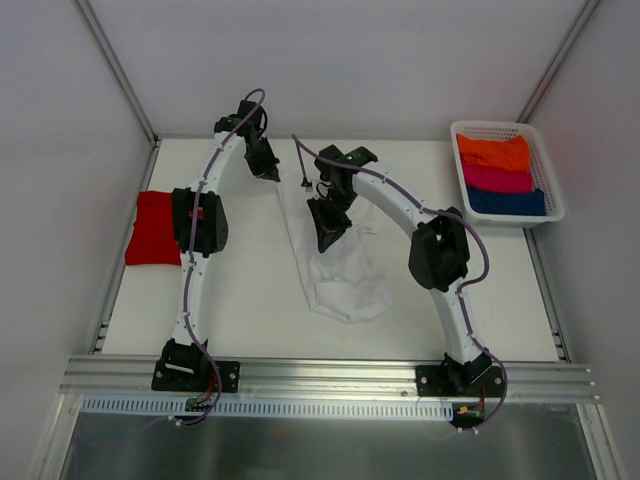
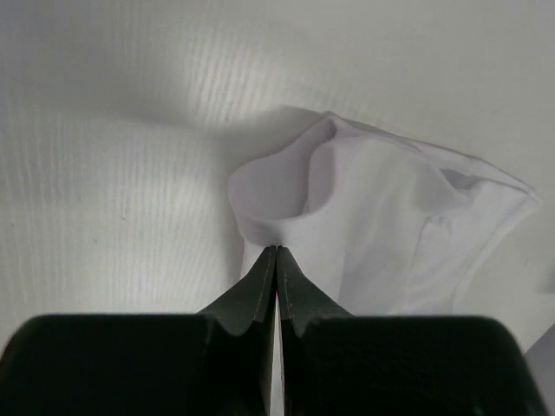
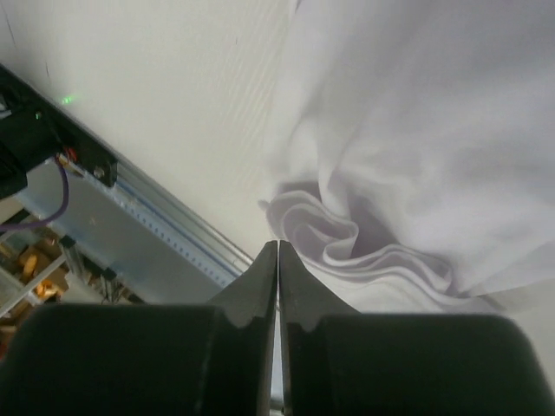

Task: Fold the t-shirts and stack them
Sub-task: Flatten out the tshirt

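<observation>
The white t-shirt [image 1: 345,275] lies crumpled in a long strip on the middle of the table. My left gripper [image 1: 267,165] sits at its far left end, shut on a pinched-up fold of the white t-shirt [image 2: 373,217], which rises to the left gripper's [image 2: 276,249] tips. Over the shirt's middle, my right gripper [image 1: 328,232] is shut; in the right wrist view the right gripper [image 3: 277,243] meets a rippled edge of the white t-shirt [image 3: 408,147]. The red t-shirt [image 1: 153,228] lies folded at the table's left edge, apart from both grippers.
A white basket [image 1: 500,126] at the back right holds folded orange, pink and blue cloths. My right gripper's cable loops out by the shirt's far end. The metal rail [image 3: 165,230] runs along the near table edge. White walls enclose the table.
</observation>
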Tool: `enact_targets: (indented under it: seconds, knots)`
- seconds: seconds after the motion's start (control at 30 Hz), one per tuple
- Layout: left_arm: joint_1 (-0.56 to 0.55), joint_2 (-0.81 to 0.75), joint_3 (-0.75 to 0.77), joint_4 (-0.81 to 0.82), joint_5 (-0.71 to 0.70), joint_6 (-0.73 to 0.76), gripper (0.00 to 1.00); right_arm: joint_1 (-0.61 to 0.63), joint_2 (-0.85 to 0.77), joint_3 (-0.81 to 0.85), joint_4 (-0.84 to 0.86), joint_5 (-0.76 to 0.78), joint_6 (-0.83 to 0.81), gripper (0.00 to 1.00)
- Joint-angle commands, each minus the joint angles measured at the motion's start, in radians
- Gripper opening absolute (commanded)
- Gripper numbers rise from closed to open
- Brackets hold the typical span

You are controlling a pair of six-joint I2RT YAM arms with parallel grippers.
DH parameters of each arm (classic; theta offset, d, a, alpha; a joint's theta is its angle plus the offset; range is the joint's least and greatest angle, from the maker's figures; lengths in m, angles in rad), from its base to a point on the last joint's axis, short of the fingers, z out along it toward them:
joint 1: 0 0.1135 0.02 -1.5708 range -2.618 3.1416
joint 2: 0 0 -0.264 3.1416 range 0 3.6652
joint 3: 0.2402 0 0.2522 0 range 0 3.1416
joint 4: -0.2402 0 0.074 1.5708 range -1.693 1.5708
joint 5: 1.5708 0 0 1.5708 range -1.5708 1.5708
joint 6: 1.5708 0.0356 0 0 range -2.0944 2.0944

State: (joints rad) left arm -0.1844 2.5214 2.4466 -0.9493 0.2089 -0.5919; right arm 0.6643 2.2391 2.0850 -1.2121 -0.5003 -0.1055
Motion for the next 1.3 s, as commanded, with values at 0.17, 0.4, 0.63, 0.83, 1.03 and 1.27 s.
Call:
enact_targets:
  seconds: [0.17,0.4,0.63,0.83,1.03,1.27]
  knots:
    - [-0.039,-0.401,-0.311,0.047,0.058,0.007,0.00,-0.113,-0.039,0.047,0.054,0.262,0.148,0.05]
    - [-0.145,-0.461,-0.411,0.044,0.300,0.043,0.00,-0.196,0.043,0.055,0.054,0.345,0.165,0.05]
    - [-0.185,-0.432,-0.481,0.035,0.481,0.018,0.00,-0.239,0.149,0.153,0.049,0.390,0.165,0.24]
    - [-0.187,-0.449,-0.509,0.007,0.488,0.064,0.43,-0.262,0.174,0.184,0.066,0.408,0.153,0.51]
    - [-0.197,-0.450,-0.528,0.007,0.521,0.072,0.46,-0.290,0.162,0.211,0.072,0.434,0.151,0.58]
    - [-0.202,-0.457,-0.538,-0.002,0.544,0.073,0.46,-0.328,0.166,0.201,0.094,0.436,0.142,0.61]
